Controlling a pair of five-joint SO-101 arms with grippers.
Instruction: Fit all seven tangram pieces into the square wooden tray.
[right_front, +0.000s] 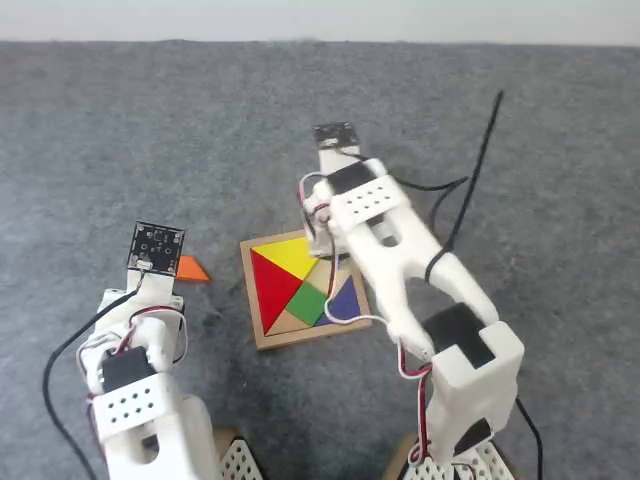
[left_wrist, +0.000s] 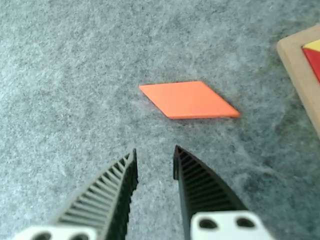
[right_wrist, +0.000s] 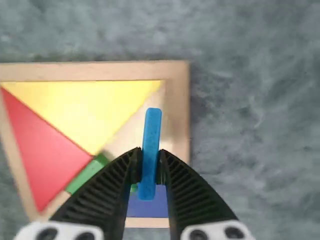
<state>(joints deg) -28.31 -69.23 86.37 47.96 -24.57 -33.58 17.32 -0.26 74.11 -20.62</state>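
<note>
The square wooden tray (right_front: 258, 330) (right_wrist: 176, 100) lies mid-table holding a yellow triangle (right_front: 287, 255) (right_wrist: 85, 107), a red triangle (right_front: 272, 288) (right_wrist: 42, 155), a green piece (right_front: 307, 303) (right_wrist: 85, 176) and a dark blue piece (right_front: 345, 298) (right_wrist: 147, 206). My right gripper (right_wrist: 148, 160) hangs over the tray's right side, shut on a light blue piece (right_wrist: 150, 150) held on edge. An orange parallelogram (right_front: 193, 268) (left_wrist: 188, 99) lies flat on the carpet left of the tray. My left gripper (left_wrist: 154, 159) is open just short of it, with nothing between its fingers.
Grey carpet (right_front: 120, 130) covers the table. The right arm (right_front: 400, 250) spans the tray's right side, with black cables (right_front: 470, 190) trailing behind it. The tray's corner (left_wrist: 300, 65) lies close to the orange piece in the left wrist view.
</note>
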